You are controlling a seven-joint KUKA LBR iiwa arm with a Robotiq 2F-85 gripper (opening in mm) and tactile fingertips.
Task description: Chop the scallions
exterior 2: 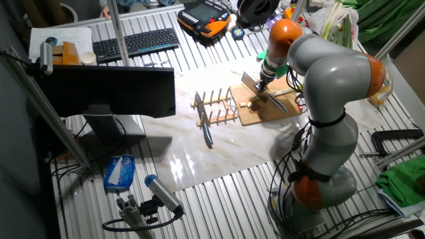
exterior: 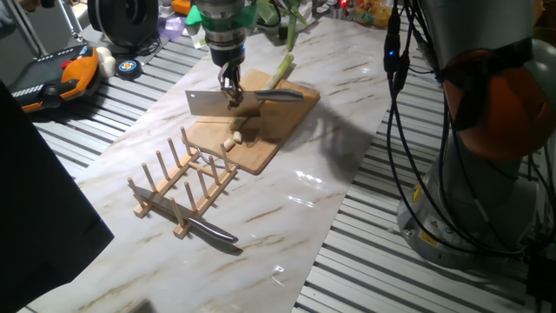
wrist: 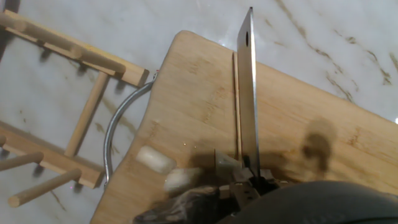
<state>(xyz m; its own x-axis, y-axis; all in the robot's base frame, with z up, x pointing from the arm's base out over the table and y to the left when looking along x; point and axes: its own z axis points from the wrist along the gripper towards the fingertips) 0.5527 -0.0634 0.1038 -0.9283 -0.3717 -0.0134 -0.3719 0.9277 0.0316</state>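
My gripper (exterior: 231,90) is shut on a cleaver (exterior: 211,103), gripping it where the blade meets the handle (exterior: 282,96). The blade hangs just above the wooden cutting board (exterior: 265,143). The scallions' long stalk (exterior: 281,71) lies across the board's far side and runs off toward the green tops. Small whitish cut chunks (exterior: 233,139) sit near the board's front edge. In the hand view the blade (wrist: 247,93) shows edge-on over the board (wrist: 199,87), with two chunks (wrist: 154,158) to its left. The other fixed view shows the gripper (exterior 2: 263,83) over the board (exterior 2: 265,111).
A wooden peg rack (exterior: 182,183) stands just in front of the board, with a second knife (exterior: 213,231) resting in it, between the pegs. The board's metal loop handle (wrist: 118,127) faces the rack (wrist: 68,93). Clutter lines the table's far edge.
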